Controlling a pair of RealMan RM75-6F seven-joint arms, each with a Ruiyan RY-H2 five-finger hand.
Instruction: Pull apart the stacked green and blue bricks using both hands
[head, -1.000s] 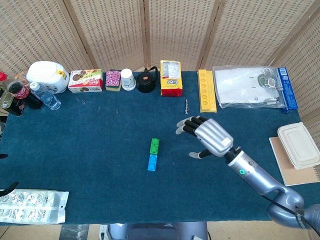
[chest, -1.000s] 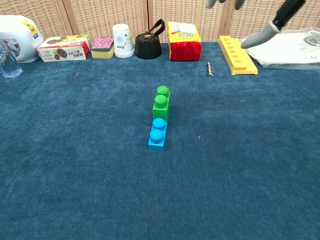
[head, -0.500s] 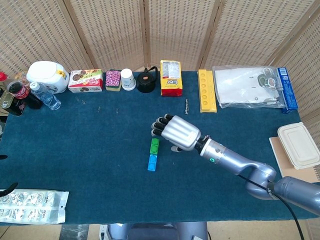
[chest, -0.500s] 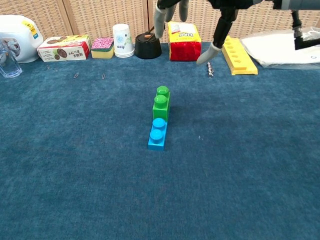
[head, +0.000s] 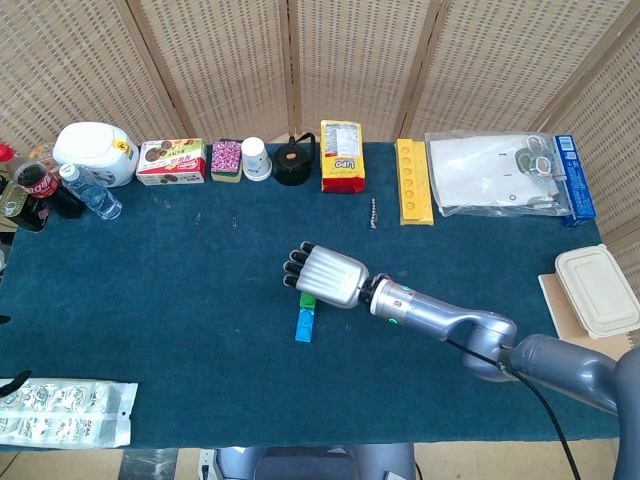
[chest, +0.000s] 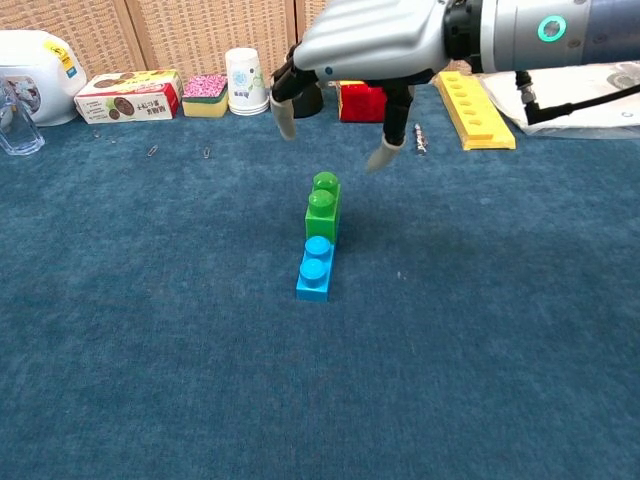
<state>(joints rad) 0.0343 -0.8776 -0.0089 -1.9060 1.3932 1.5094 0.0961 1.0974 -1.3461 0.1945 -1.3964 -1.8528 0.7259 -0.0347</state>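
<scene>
Hovering above the green brick (chest: 322, 206), the right hand (chest: 372, 42) holds nothing, its fingers (chest: 285, 118) spread and pointing down toward the blue cloth of the table (chest: 150, 330) without touching the brick. The green brick sits on top of one end of the blue brick (chest: 315, 268) near the middle of the table, the green one farther from the robot. In the head view the hand covers most of the green brick. Along the far edge stand a paper cup (chest: 246, 81), a black kettle (head: 293, 163), a yellow packet (head: 341, 156) and a yellow tray (chest: 474, 108). Only the fingertips of the left hand show, at the left edge of the head view.
</scene>
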